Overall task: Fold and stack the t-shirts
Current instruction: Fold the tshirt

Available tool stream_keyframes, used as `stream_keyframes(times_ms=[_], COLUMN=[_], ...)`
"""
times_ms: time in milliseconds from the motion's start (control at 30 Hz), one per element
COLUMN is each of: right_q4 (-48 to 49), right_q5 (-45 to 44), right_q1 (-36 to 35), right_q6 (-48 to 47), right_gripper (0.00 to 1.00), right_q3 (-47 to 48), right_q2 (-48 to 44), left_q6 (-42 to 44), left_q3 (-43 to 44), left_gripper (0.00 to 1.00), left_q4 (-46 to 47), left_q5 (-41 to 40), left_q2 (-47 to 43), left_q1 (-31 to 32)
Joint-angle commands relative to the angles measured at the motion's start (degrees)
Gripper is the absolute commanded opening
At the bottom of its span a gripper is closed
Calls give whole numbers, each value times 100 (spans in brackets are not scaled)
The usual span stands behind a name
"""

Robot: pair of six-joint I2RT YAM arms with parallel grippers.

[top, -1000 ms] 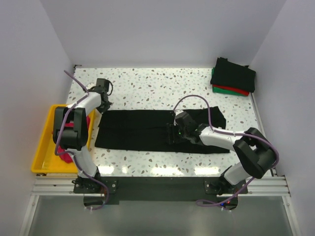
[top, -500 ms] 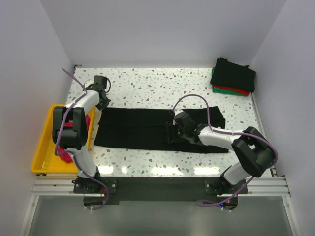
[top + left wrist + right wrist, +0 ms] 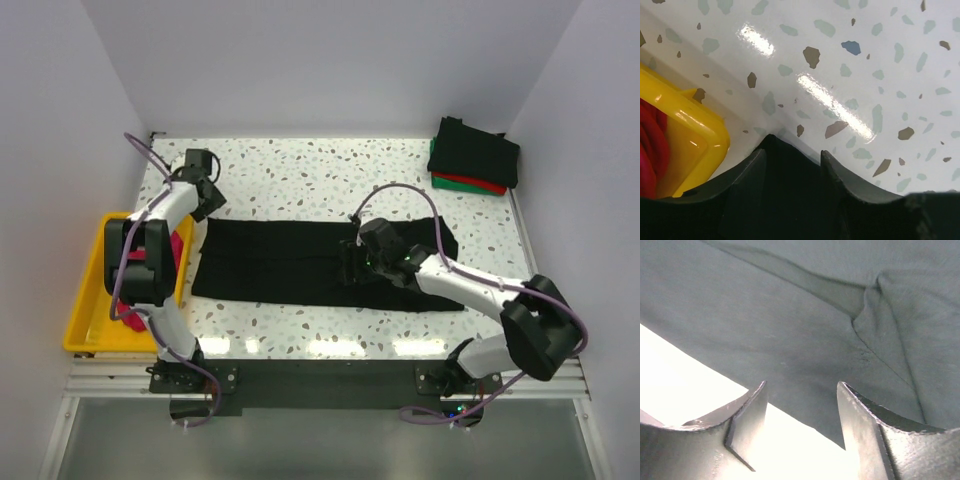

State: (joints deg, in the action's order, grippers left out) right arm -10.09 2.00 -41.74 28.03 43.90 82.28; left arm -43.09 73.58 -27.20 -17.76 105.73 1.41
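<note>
A large black t-shirt (image 3: 280, 265) lies folded into a long strip across the middle of the table. My left gripper (image 3: 205, 203) is at its back left corner. In the left wrist view its fingers stand apart, the gripper (image 3: 792, 152) open, with the shirt's black corner (image 3: 785, 172) lying between them. My right gripper (image 3: 350, 264) hovers over the strip's middle, open (image 3: 802, 385), above the dark cloth (image 3: 790, 330) near its front edge. A folded stack (image 3: 475, 152), black over red and green, sits at the back right.
A yellow tray (image 3: 85, 300) stands at the left table edge with pink-red cloth (image 3: 127, 315) in it. Its corner (image 3: 700, 130) and red cloth (image 3: 650, 145) show just left of my left fingers. White walls enclose the table on three sides.
My left gripper drew back toward the far left at the shirt's corner, then opened. My right arm's elbow swung to the right and its gripper shifted slightly over the cloth.
</note>
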Motion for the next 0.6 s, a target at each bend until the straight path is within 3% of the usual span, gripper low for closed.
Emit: stream_keyframes(times_ms=[0, 133, 267, 400, 567], right_q4=[-695, -1328, -1320, -1014, -389], right_q5=[-627, -693, -323, -78, 204], right_q1=[25, 612, 1718, 2169, 2354], right_q6=[-78, -96, -253, -351, -202], right_gripper=[62, 62, 65, 68, 67], right_q3=[583, 716, 558, 383, 120], right_q2=[-651, -959, -934, -652, -187], left_q6=[213, 178, 143, 99, 11], left_q3=[175, -229, -686, -1178, -1863], left_gripper=[53, 54, 52, 51, 50], left_q4=[198, 303, 408, 505, 882], left_q5=[280, 580, 852, 958, 1371], left_q2=[-544, -1167, -1599, -1916, -2250], left_q1=[-44, 70, 333, 1052, 1405])
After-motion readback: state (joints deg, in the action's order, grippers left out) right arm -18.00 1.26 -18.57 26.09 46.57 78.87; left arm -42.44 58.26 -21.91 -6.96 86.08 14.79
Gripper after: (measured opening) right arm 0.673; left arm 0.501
